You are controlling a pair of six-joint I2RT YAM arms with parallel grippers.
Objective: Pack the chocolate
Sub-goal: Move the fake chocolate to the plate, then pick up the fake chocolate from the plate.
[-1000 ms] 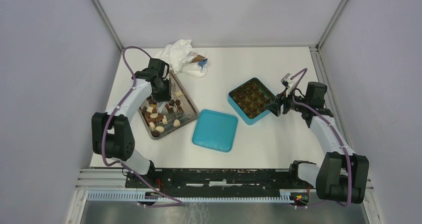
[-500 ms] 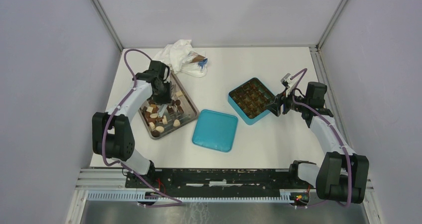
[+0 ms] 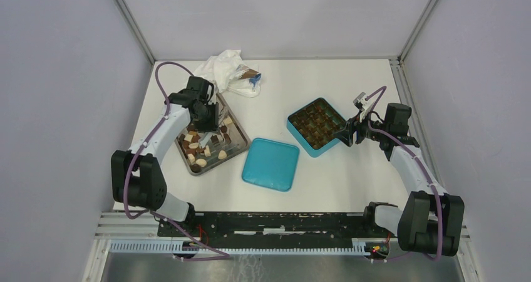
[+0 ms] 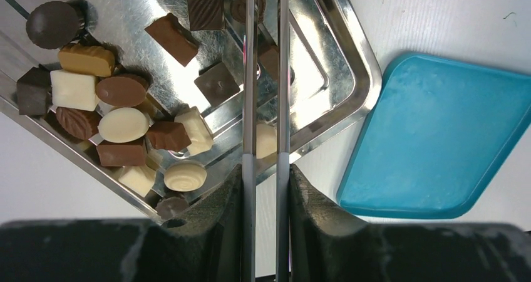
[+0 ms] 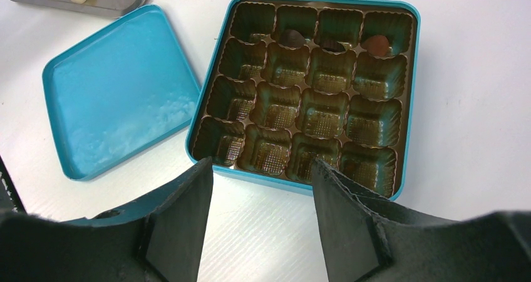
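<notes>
The chocolate [image 3: 200, 145] lies as several dark, mid-brown and cream pieces [image 4: 123, 125] on a steel tray [image 4: 125, 31]. My left gripper [image 4: 266, 169] hangs over the tray's right half, shut on thin metal tongs [image 4: 250, 106]. The blades stand close together, with a brown piece [image 4: 269, 56] showing between them. I cannot tell if it is pinched. The teal box [image 5: 410, 106] holds three pieces in its far row, two of them [image 5: 291, 38] dark. My right gripper [image 5: 262, 169] stands open just short of the box's near edge.
The box's teal lid [image 3: 270, 163] lies upside down between the tray [image 3: 241, 145] and the box [image 3: 294, 126]. A crumpled white bag [image 3: 228, 72] sits at the table's back, behind the tray. Walls close in on three sides.
My left gripper has shifted a little toward the table's front over the tray, and the tong blades have drawn closer. The right arm has not moved.
</notes>
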